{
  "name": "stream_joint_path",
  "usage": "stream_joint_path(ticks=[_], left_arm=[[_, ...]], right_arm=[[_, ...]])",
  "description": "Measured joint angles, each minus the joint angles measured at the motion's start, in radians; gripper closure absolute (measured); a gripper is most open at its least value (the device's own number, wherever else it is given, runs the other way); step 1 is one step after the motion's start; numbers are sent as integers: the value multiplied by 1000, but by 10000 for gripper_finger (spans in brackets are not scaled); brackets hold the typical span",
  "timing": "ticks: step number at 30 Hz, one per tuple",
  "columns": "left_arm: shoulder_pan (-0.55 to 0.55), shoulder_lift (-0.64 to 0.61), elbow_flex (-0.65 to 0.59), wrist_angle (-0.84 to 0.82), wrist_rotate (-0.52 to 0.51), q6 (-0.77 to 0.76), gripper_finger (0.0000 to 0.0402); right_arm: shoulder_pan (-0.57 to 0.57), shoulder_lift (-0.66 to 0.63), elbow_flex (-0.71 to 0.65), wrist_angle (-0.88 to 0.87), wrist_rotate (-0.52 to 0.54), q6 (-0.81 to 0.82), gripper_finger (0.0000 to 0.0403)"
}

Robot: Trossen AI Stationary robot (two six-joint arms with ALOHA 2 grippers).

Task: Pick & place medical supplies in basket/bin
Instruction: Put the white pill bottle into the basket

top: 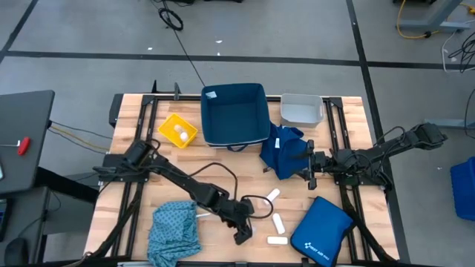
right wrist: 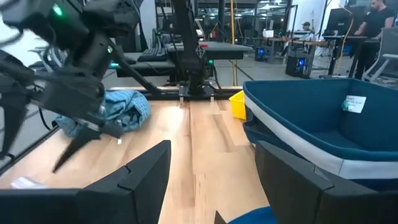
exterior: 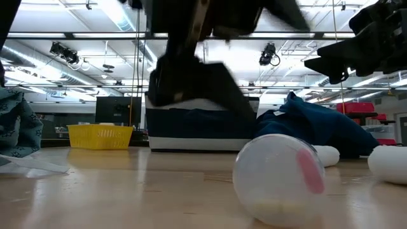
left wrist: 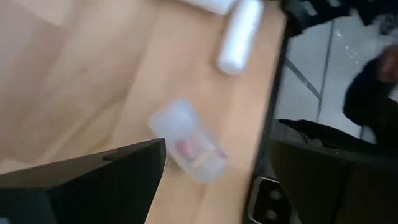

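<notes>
Vial, clear plastic and lying on its side, is seen just beyond the spread fingers of the left gripper, which hangs open and empty over the near middle of the table. In the low view the same vial lies closest to the camera. Three white oblong packets are scattered just right of that gripper, with the teal patterned cloth bunched at the near left. The right gripper is held with its fingers parted, gripping nothing, at the right edge of the dark blue cloth. Behind that cloth the navy tub is set at the far middle, with the yellow tub to its left and the pale grey tub to its right. A royal-blue zip pouch lies at the near right.
</notes>
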Motion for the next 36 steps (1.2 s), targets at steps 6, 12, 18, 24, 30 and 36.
stream_joint_path(ticks=[6, 12, 18, 24, 30, 36], left_arm=[[10, 47, 0, -6, -4, -42, 114], [15, 59, 0, -11, -1, -45, 114], [15, 68, 0, -7, 5, -45, 114], [13, 88, -1, 49, 29, -49, 113], [13, 119, 3, 86, 39, -57, 113], [18, 125, 5, 61, 34, -59, 130]], right_arm=[[0, 0, 0, -18, 33, -11, 160], [0, 0, 0, -26, 39, -11, 160], [0, 0, 0, -32, 64, -14, 160], [0, 0, 0, -34, 72, -17, 160], [0, 0, 0, -43, 86, -17, 160], [0, 0, 0, -48, 104, -17, 160]])
